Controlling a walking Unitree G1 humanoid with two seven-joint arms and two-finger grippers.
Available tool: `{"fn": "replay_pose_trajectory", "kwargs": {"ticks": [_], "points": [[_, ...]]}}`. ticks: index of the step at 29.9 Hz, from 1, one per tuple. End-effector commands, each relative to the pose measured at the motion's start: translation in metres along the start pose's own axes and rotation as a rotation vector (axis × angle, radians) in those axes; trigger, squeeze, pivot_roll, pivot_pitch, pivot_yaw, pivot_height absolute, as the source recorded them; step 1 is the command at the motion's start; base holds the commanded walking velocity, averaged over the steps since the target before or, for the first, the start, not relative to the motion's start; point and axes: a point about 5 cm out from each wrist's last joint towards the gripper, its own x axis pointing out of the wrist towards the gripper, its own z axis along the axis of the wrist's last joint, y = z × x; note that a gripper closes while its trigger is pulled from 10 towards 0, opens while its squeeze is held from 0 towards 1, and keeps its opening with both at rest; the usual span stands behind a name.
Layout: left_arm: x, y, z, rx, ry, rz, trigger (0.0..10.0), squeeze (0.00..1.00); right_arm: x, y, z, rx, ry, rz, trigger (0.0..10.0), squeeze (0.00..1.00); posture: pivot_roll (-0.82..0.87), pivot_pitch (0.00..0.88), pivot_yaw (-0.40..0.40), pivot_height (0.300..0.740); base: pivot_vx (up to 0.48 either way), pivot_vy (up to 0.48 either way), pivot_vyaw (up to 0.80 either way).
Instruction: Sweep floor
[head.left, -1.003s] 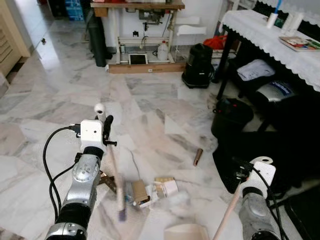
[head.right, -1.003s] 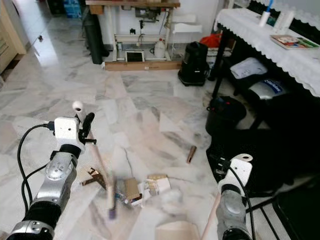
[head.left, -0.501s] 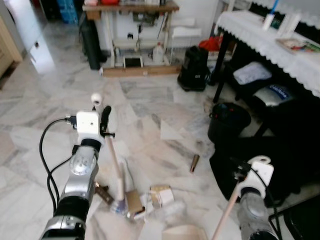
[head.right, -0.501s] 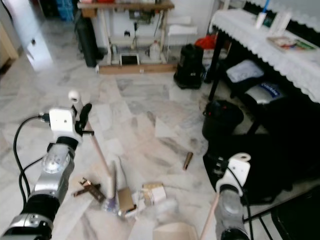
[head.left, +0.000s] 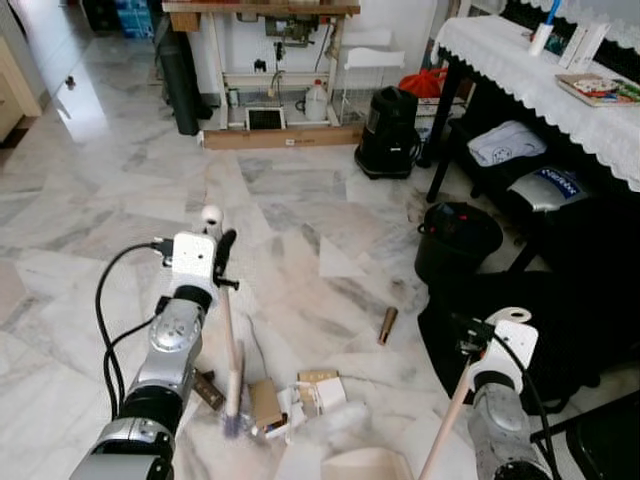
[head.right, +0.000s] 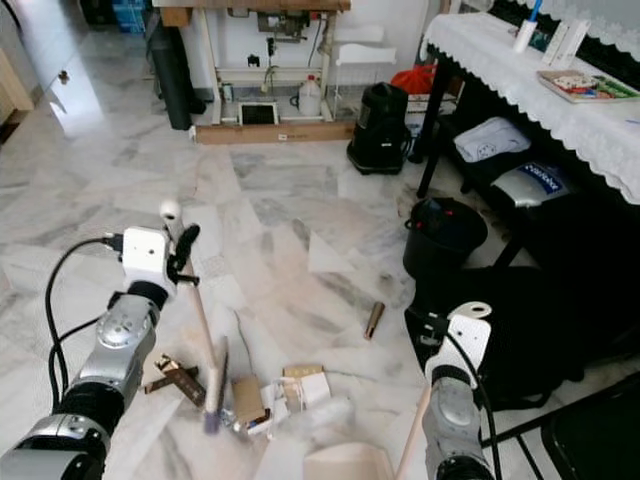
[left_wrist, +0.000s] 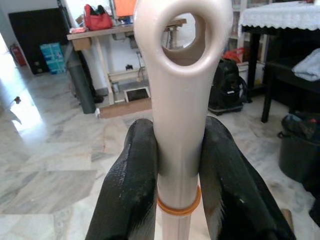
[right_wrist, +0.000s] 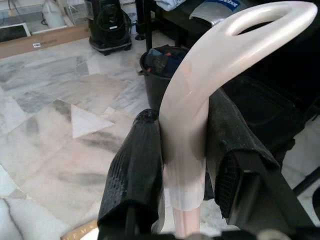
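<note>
Two grippers at work, each clamped on a pale handle. Left gripper (head.left: 222, 262) sits left of centre over the marble floor (head.left: 110, 220), both black fingers (left_wrist: 131, 190) pressed tight on the broom handle (left_wrist: 179, 125), just below its ringed end. Broom shaft slants down and near; brush head (head.left: 234, 422) meets the floor at the left edge of a litter pile (head.left: 300, 395): cardboard scraps, a small box, crumpled clear wrap. Brush head blurred. Brown flat scrap (head.left: 206, 388) lies just left of the brush.

Centre: brown tube (head.left: 387, 325) lies alone on the floor, right of and farther than the pile. Dustpan (head.left: 370, 466) rim shows at the near edge, just near of the pile.

Right: right gripper (head.left: 478, 345) grips the looped top of the dustpan handle (right_wrist: 200, 100), fingers closed around it; the stick runs down toward the pan. Black bucket (head.left: 456, 235) stands farther right, beside a table with a white lace cloth (head.left: 520, 70).
</note>
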Motion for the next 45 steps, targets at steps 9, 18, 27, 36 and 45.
{"fn": "replay_pose_trajectory", "kwargs": {"ticks": [9, 18, 27, 36, 45], "points": [[0.005, -0.015, -0.007, 0.041, 0.048, -0.075, 10.0, 0.00, -0.005, -0.004, -0.008, -0.005, 0.024, -0.007, 10.0, 0.00, -0.08, 0.000, -0.030, 0.740, 0.000, 0.000, 0.00], [0.001, -0.026, -0.020, -0.048, 0.113, -0.082, 10.0, 0.00, -0.007, -0.003, -0.009, -0.007, 0.020, -0.004, 10.0, 0.00, -0.10, 0.000, -0.028, 0.740, 0.000, 0.000, 0.00], [0.002, -0.032, -0.025, -0.301, 0.171, -0.179, 10.0, 0.00, -0.008, -0.003, -0.010, -0.005, 0.025, -0.001, 10.0, 0.00, -0.10, 0.000, -0.027, 0.740, 0.000, 0.000, 0.00], [-0.007, -0.024, -0.030, -0.337, 0.195, -0.327, 10.0, 0.00, -0.008, 0.000, -0.011, -0.001, 0.031, 0.006, 10.0, 0.00, -0.08, 0.000, -0.024, 0.740, 0.000, 0.000, 0.00], [-0.011, -0.001, -0.025, -0.246, 0.152, -0.270, 10.0, 0.00, -0.007, 0.004, -0.011, 0.002, 0.038, 0.013, 10.0, 0.00, -0.07, 0.000, -0.024, 0.740, 0.000, 0.000, 0.00]]}}
